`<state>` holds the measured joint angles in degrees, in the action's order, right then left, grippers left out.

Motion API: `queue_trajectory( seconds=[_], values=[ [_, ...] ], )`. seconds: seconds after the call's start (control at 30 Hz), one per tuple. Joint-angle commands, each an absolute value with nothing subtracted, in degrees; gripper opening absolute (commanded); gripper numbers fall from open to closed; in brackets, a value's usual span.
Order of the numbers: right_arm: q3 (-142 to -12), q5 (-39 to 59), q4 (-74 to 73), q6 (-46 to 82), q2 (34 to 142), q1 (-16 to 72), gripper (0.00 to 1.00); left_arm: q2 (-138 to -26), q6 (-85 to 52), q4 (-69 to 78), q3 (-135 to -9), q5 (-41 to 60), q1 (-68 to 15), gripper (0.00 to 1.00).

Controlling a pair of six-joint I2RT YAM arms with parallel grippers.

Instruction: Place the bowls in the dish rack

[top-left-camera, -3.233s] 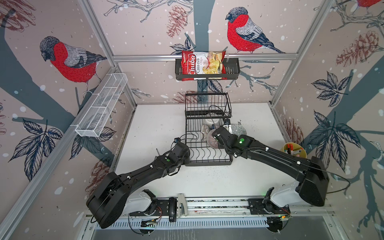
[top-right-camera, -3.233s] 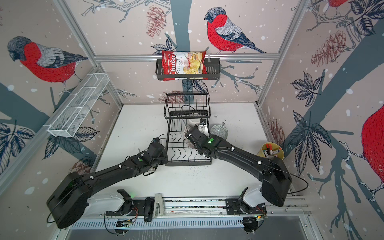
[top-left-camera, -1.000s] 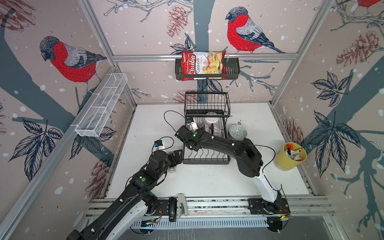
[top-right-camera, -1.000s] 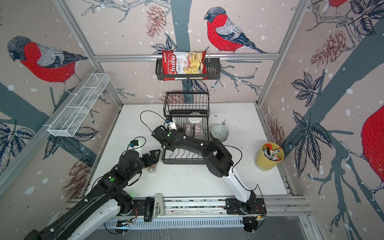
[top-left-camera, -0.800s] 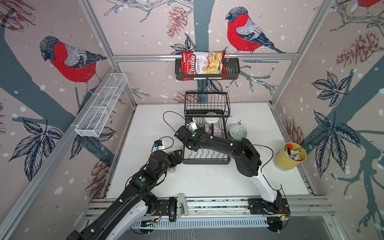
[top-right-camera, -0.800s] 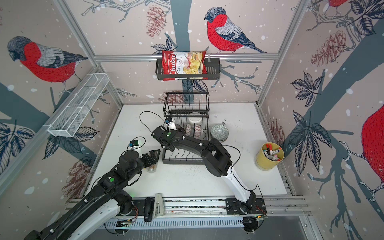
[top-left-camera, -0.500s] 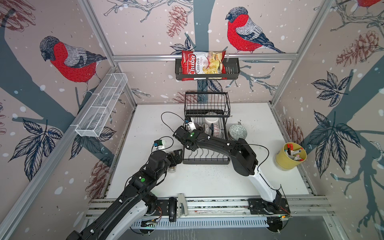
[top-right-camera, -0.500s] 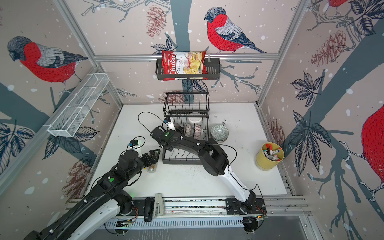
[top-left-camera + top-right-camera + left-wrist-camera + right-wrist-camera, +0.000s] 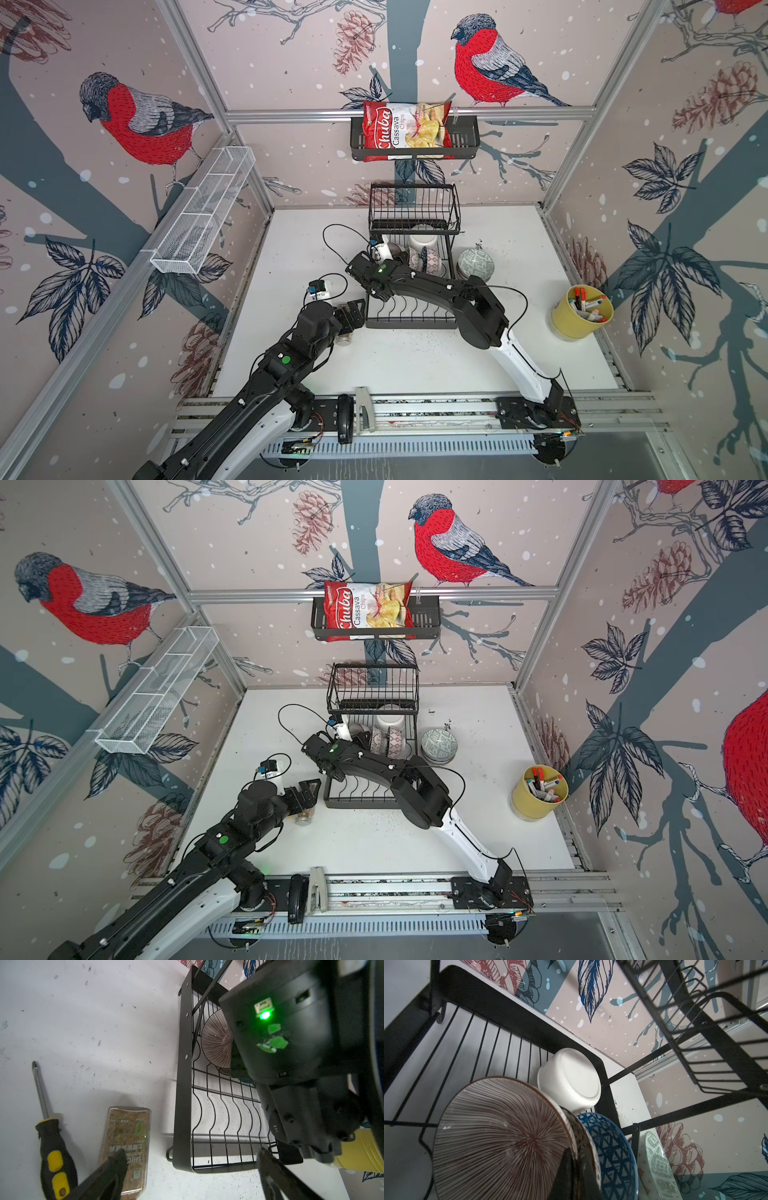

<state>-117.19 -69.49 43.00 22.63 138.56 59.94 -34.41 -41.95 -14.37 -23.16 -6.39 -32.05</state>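
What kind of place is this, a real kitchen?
Probably a staged robot test booth, not a kitchen: bird-print wall panels in a metal frame, robot arms on a front rail, a dish rack on a white table.

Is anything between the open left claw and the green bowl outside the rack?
Yes: the rack and the right arm stretched across it lie between the left gripper and the green bowl beside its far side.

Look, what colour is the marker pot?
The marker pot is yellow, clearest in both top views.
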Motion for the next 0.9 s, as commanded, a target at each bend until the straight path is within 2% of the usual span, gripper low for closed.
queue_trajectory(
  seconds=[0.0, 0.43, 0.87],
  values=[
    [-118.4, -71.9, 42.4, 21.1, 139.8, 59.9, 0.0, -34.3, -41.3, -13.2, -23.0, -6.8, -32.0, 0.96],
    [-119.1, -75.7, 43.4, 19.9, 143.3, 61.6, 0.0, -34.2, -41.3, -13.3, -22.6, -6.9, -31.9, 0.96],
    [-118.6, -73.8, 39.6, 14.8, 144.2, 62.9, 0.0, -34.5, -41.3, -12.9, -22.2, -6.9, -32.0, 0.96]
  ],
)
